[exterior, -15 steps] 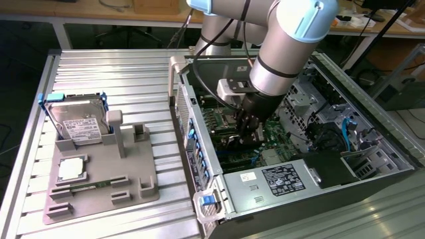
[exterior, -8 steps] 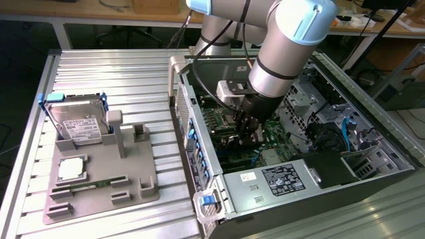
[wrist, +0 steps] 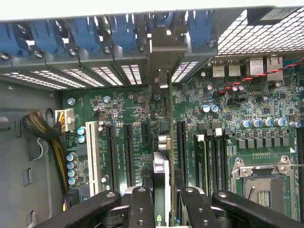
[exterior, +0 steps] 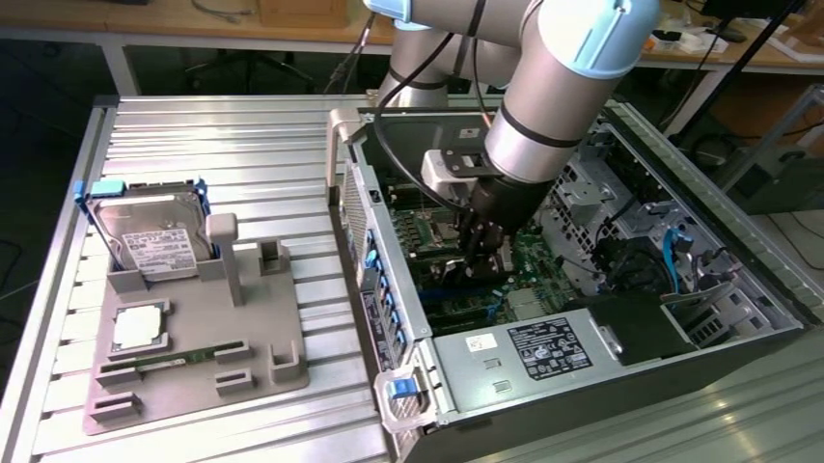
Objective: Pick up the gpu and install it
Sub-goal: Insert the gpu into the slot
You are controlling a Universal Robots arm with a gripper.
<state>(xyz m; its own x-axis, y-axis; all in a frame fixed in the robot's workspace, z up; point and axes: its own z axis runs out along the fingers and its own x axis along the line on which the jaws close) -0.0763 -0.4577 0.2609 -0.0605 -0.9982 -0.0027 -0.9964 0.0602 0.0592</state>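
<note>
Inside the computer case [exterior: 721,318], tool [wrist: 164,199] pinching the upright gpu [wrist: 162,156], edge-on between its fingers [wrist: 140,209], above the motherboard [wrist: 228,118].

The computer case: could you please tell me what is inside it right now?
Inside the computer case lies a green motherboard with black slots, the hand holding the gpu edge-on over them, and a silver power supply. The arm covers part of the board.

The arm reaches steeply downward, its gripper [exterior: 480,253] pointing straight down with fingers [wrist: 141,209] part-closed, parallel.
</note>
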